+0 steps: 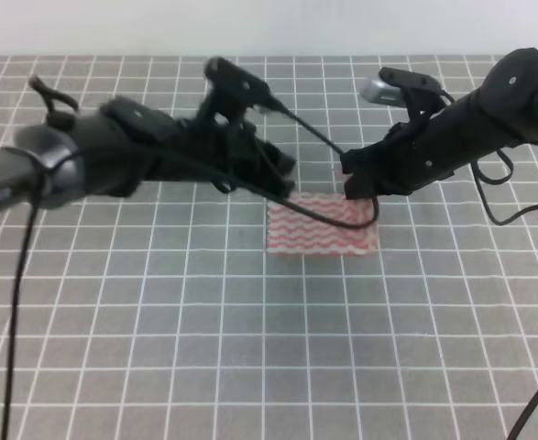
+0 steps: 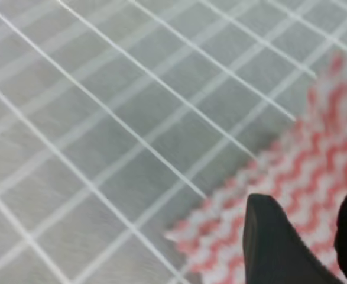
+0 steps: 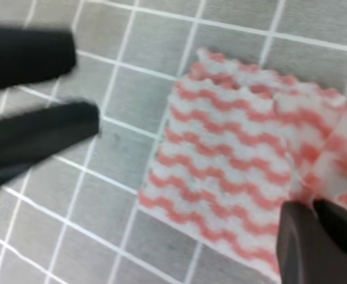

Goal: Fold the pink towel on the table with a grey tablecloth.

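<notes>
The pink towel point(image 1: 322, 229) lies on the table with a grey tablecloth point(image 1: 159, 321), just past the middle. Its wavy stripes fill the right wrist view point(image 3: 220, 154). A raised, blurred fold of towel at its right edge runs into my right gripper point(image 3: 311, 206), whose fingers are pinched together on it. In the high view this gripper point(image 1: 360, 191) sits over the towel's far right corner. My left gripper point(image 1: 285, 180) hovers at the far left corner. Its fingers point(image 3: 43, 133) stand apart, empty. In the left wrist view the towel point(image 2: 303, 171) lies under the spread left gripper point(image 2: 306, 204).
White grid lines cover the grey cloth on all sides of the towel. Black cables point(image 1: 319, 215) hang from the left arm across the towel's far edge. Both arms point(image 1: 85, 160) reach in from the sides. A pale wall point(image 1: 269, 23) bounds the far edge.
</notes>
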Robot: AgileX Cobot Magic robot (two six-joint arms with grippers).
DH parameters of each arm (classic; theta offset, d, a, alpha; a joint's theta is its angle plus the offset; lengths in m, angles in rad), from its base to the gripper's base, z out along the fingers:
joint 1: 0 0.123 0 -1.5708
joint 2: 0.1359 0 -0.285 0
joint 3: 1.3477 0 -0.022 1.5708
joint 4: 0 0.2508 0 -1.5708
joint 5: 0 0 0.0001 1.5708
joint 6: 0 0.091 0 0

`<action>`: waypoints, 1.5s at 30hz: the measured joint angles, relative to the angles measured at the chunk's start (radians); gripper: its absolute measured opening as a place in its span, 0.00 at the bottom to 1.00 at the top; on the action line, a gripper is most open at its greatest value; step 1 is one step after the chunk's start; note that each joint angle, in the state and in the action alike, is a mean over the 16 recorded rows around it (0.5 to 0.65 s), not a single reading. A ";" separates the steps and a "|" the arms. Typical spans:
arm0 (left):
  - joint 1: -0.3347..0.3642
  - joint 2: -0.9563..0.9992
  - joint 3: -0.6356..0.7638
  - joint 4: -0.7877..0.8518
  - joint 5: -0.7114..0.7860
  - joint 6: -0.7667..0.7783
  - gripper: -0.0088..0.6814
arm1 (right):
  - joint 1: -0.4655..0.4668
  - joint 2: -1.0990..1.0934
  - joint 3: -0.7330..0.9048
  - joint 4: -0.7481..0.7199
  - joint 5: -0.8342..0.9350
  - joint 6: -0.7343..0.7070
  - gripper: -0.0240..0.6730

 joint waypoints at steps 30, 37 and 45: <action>0.049 -0.063 0.000 -0.035 -0.007 0.005 0.37 | 0.097 0.122 -0.073 0.145 -0.063 -0.030 0.02; 0.049 -0.063 0.000 -0.037 -0.007 0.007 0.37 | 0.105 0.139 -0.080 0.151 -0.070 -0.034 0.02; 0.050 -0.064 0.000 -0.037 -0.006 0.008 0.37 | 0.107 0.142 -0.081 0.155 -0.081 -0.045 0.02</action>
